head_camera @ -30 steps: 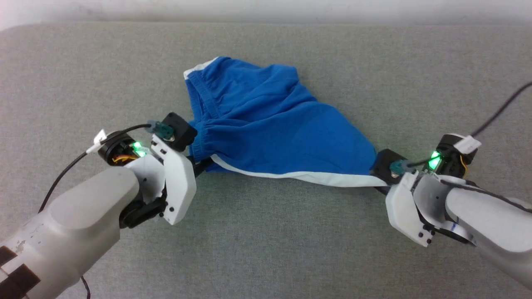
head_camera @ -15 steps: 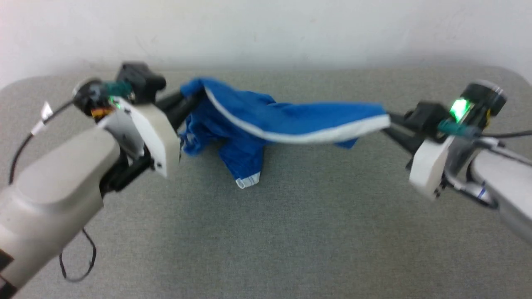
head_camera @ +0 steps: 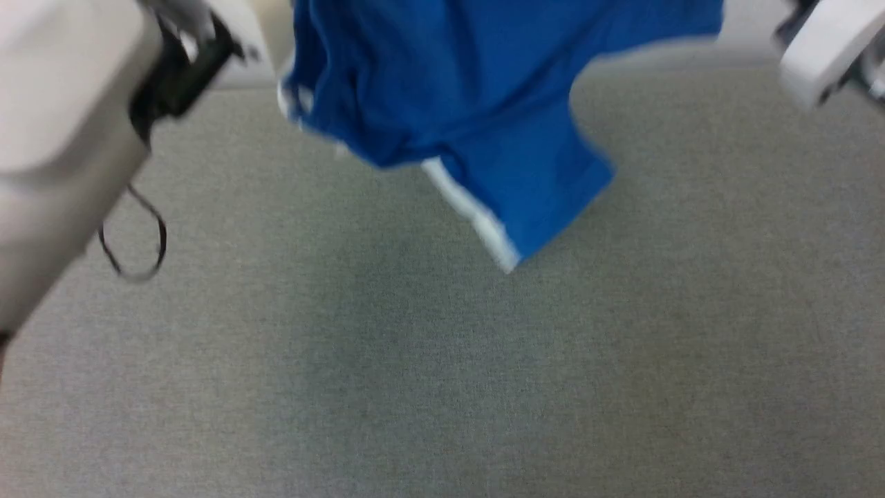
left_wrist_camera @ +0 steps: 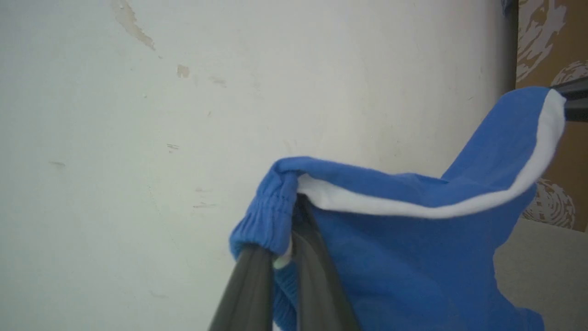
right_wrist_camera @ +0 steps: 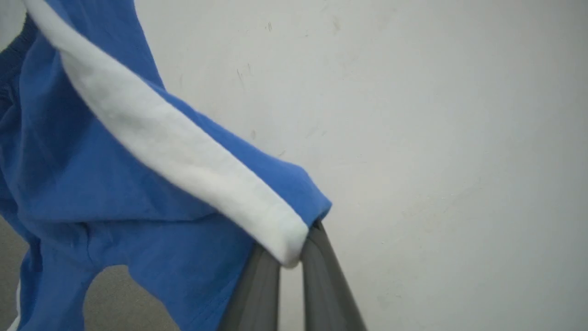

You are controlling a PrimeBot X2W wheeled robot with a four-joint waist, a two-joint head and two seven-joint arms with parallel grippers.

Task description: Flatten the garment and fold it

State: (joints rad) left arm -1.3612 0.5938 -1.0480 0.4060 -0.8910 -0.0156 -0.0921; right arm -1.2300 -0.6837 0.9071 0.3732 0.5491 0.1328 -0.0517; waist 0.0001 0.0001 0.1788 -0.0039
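Note:
The garment point(head_camera: 477, 104), bright blue shorts with white trim, hangs in the air above the grey table point(head_camera: 442, 360), one leg dangling low. In the left wrist view my left gripper point(left_wrist_camera: 284, 250) is shut on the gathered waistband end of the garment point(left_wrist_camera: 404, 248). My right gripper point(right_wrist_camera: 294, 250) is shut on the white-trimmed hem corner of the garment point(right_wrist_camera: 115, 184). The white trim stretches between the two grips. In the head view the left arm's pale shell point(head_camera: 62, 138) is at the upper left and the right arm's white housing point(head_camera: 823, 48) at the upper right.
A pale wall point(left_wrist_camera: 138, 138) stands behind the table. A brown patterned panel point(left_wrist_camera: 551, 46) is at the right of the left wrist view. A black cable loop point(head_camera: 135, 242) hangs from the left arm over the table.
Both grippers have lifted the garment off the table and high into the air, still shut on it. The head camera has shifted, and the garment now hangs free with a leg swinging down.

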